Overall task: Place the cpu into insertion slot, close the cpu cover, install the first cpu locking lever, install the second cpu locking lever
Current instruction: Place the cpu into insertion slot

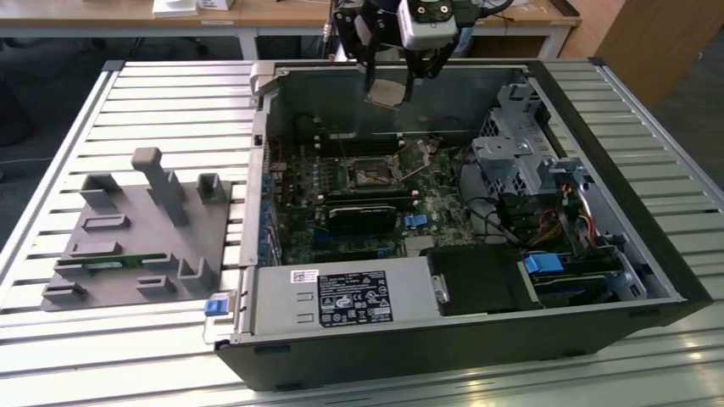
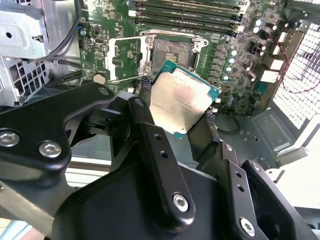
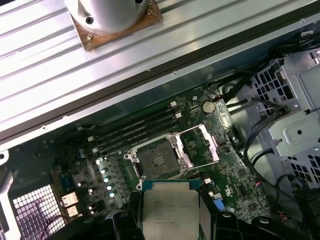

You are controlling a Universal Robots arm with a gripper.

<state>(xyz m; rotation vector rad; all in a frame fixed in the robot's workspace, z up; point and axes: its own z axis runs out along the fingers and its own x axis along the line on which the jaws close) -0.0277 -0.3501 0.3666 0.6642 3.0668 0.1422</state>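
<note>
Our gripper [image 2: 177, 102] clamps the cpu [image 3: 171, 215] between its fingers, clear above the bare insertion slot [image 3: 156, 159], cpu cover [image 3: 200, 145] open

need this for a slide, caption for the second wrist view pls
End effector gripping the cpu above the motherboard, socket empty, cpu cover swung open.
</note>
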